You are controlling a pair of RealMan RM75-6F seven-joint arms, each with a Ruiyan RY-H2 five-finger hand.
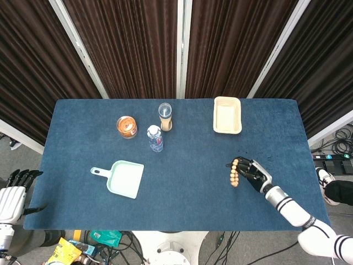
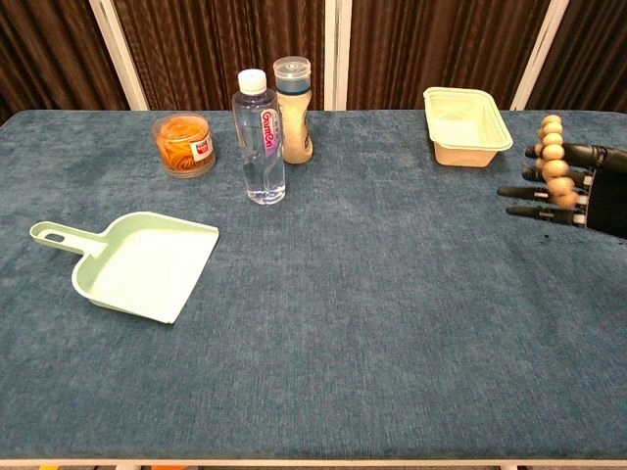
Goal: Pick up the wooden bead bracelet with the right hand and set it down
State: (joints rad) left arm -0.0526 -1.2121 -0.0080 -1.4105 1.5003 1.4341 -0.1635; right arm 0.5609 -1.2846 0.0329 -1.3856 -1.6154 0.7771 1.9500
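Though cut off in chest view, right hand [image 2: 578, 196] fingers [image 2: 519, 191] spread, wooden bead bracelet [image 2: 555, 162] draped across them.

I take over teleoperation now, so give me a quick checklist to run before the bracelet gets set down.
1. Bracelet held by right hand: ok, it lies across the spread fingers.
2. Grip firm: cannot tell, fingers look extended rather than wrapped.
3. Bare table around the hand for setting down: ok.
4. Tray apart from the hand: ok.
5. Left hand out of the way: ok, off the table's near left corner, holding nothing.
6. Bracelet's height above the cloth: well clear.
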